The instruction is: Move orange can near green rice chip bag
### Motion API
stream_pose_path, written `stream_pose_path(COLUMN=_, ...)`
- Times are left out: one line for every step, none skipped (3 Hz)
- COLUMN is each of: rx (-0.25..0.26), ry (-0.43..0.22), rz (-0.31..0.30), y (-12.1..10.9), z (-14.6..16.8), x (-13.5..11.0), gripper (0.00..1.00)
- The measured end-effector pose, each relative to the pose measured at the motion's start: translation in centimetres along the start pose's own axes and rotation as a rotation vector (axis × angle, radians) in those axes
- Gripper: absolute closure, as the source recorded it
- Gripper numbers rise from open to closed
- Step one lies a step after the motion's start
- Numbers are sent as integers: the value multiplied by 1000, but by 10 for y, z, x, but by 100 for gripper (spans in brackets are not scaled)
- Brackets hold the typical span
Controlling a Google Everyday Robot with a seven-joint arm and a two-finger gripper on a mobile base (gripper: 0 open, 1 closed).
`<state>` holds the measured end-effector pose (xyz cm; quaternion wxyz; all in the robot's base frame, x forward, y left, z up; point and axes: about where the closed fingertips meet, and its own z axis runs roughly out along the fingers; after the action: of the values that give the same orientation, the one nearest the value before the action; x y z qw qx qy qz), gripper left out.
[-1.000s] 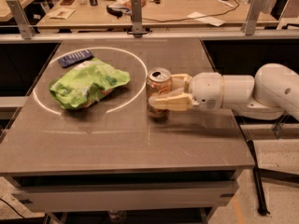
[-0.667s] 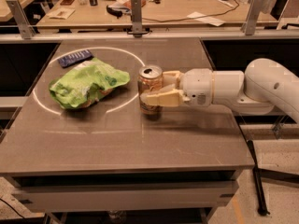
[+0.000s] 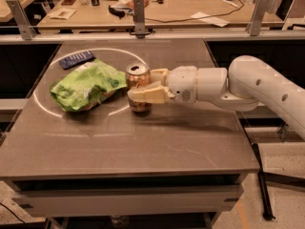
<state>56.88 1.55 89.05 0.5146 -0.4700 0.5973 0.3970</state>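
The orange can (image 3: 137, 77) stands upright on the grey table (image 3: 157, 142), its silver top showing. My gripper (image 3: 143, 86) reaches in from the right on a white arm, and its cream fingers (image 3: 147, 94) are shut around the can's body. The green rice chip bag (image 3: 87, 84), crumpled and lime-green, lies just left of the can, its right edge almost touching the can.
A small dark blue packet (image 3: 76, 58) lies behind the bag at the back left. A white circle line (image 3: 40, 106) is marked on the table around the bag. A cluttered wooden bench (image 3: 181, 6) stands behind a metal rail (image 3: 139, 13).
My gripper has carried the orange can to the left, from a gap away from the bag to right beside its right edge.
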Motion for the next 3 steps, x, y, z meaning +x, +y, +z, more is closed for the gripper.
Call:
stream_pose_path(rx=-8, ry=-12, rz=2, y=-5, z=25, x=-2, gripper=100)
stream_pose_path(rx=-20, ry=-29, rz=2, y=-8, z=45, x=-5, gripper=100)
stream_pose_path(rx=-34, ry=-40, rz=7, y=-11, z=61, x=-9, gripper=81)
